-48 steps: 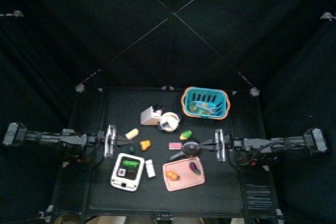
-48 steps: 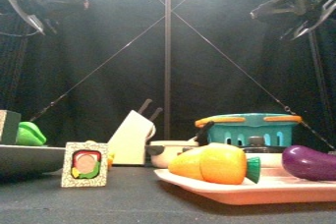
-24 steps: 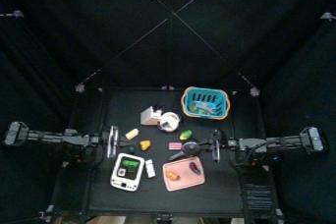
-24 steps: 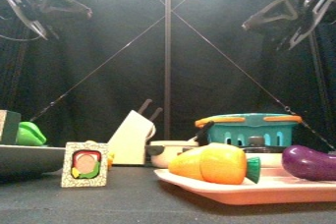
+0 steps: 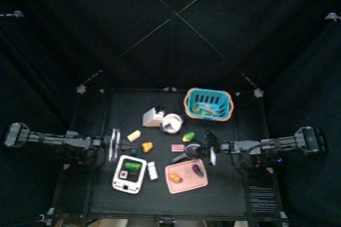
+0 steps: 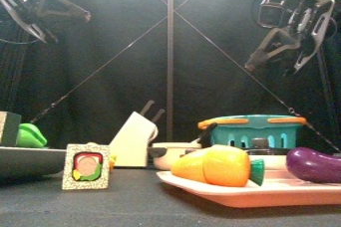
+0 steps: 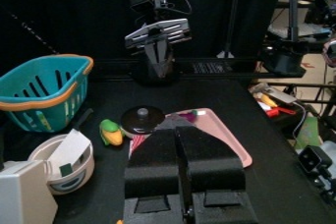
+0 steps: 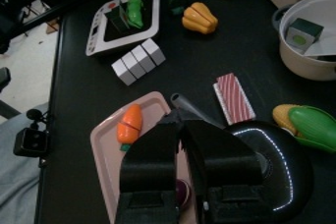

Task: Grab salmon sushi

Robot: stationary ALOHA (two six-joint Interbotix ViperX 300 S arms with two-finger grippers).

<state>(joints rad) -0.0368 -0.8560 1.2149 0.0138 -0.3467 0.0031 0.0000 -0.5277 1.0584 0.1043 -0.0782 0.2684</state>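
Right gripper (image 8: 197, 174) jaws pinched together, holding nothing, hanging near the black-lidded pan behind the pink tray (image 8: 108, 149); salmon sushi (image 8: 238, 97) lies flat on the table just off the tray's far edge, at about 12 o'clock from the carrot (image 8: 129, 125). Left gripper (image 7: 182, 159) jaws also closed, empty

Lighting: dim overall, black curtains absorbing most light. Tabletop (image 5: 170, 171) evenly lit from overhead (shadows faint). Pink tray (image 6: 253, 189) near the front camera softly blurred; teal basket (image 6: 253, 129) behind it is sharper.
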